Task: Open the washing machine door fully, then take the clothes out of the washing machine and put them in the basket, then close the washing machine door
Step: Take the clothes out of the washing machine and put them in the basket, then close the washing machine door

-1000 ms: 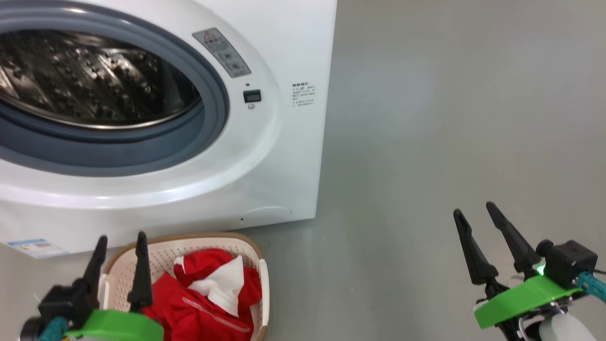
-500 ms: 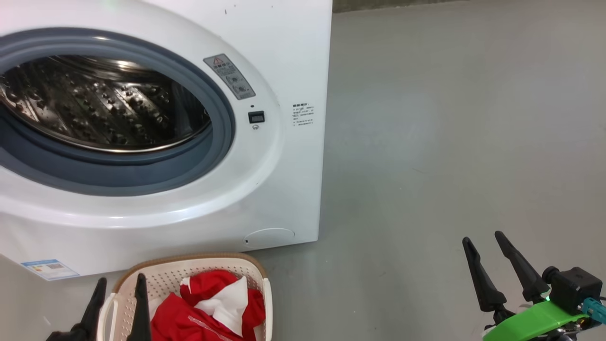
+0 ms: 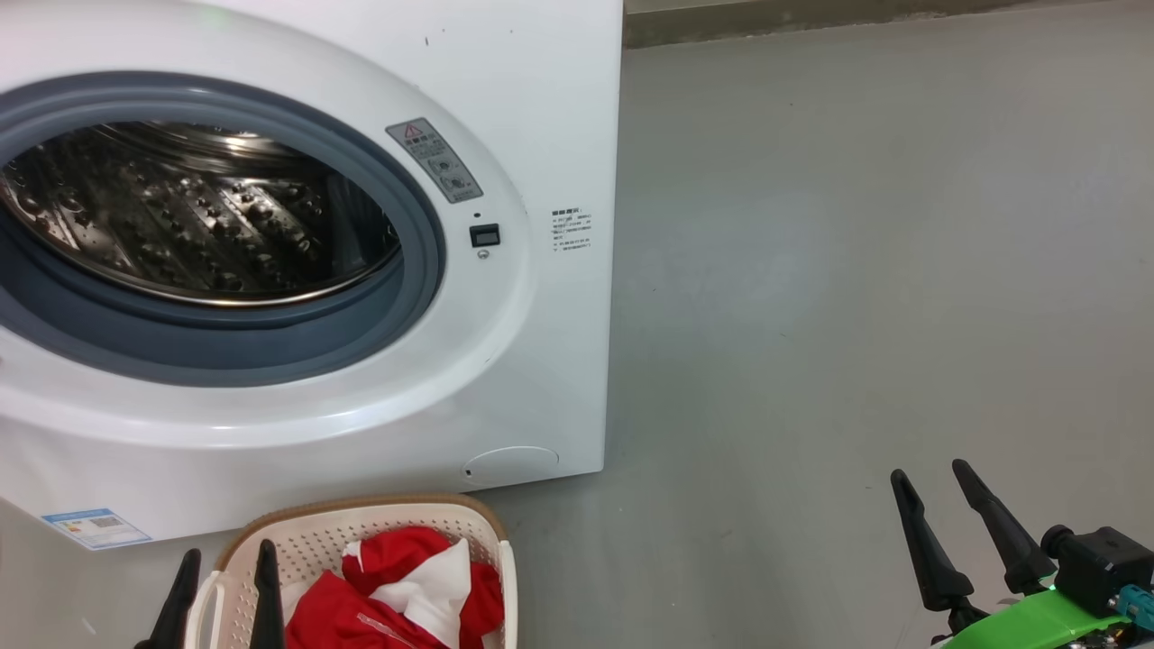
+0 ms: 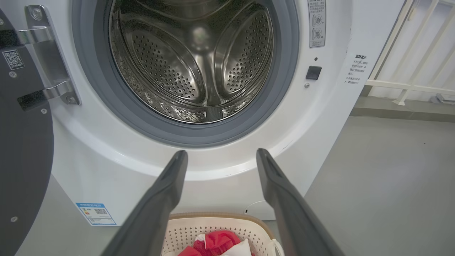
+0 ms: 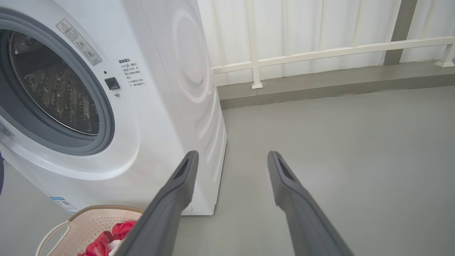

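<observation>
The white washing machine (image 3: 541, 108) stands open, its steel drum (image 3: 189, 216) bare inside the grey gasket. The washing machine door (image 4: 21, 142) hangs swung out on its metal hinge at the left of the left wrist view. Red and white clothes (image 3: 397, 599) lie in the cream basket (image 3: 361, 518) on the floor in front of the machine; the clothes (image 4: 217, 241) also show under my left fingers. My left gripper (image 3: 225, 577) is open and empty just above the basket's left side. My right gripper (image 3: 933, 482) is open and empty over bare floor, far right.
Grey floor (image 3: 856, 270) stretches to the right of the machine. A raised kerb with a white railing (image 5: 320, 53) runs behind it. A blue label (image 3: 95, 527) sits low on the machine's front, with a round flap (image 3: 509, 464) at the lower right.
The head camera has tilted upward, so the machine, the basket and both grippers sit lower in the picture. Both grippers stay open and empty.
</observation>
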